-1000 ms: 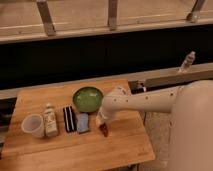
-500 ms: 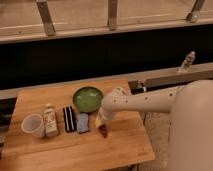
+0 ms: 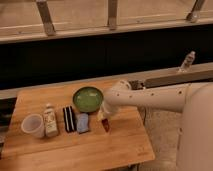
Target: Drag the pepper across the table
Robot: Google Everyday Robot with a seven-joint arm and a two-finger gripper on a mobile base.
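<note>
**Hand over pepper, holding it, opening unclear**

Pepper (image 3: 105, 125) hangs above mid-counter (image 3: 75, 150), just right of the blue sponge (image 3: 82, 122), its upper end hidden under the hand (image 3: 103, 117). Hand is holding the pepper by its top. Hand's opening: cannot tell. Green bowl (image 3: 88, 99) sits just behind. Arm is cut off at the right edge.

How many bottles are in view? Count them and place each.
2. One pale labelled bottle stands on the light wooden table beside the white cup; one clear bottle stands on the far ledge. The gripper is at the small dark red pepper. None looks hidden.
</note>
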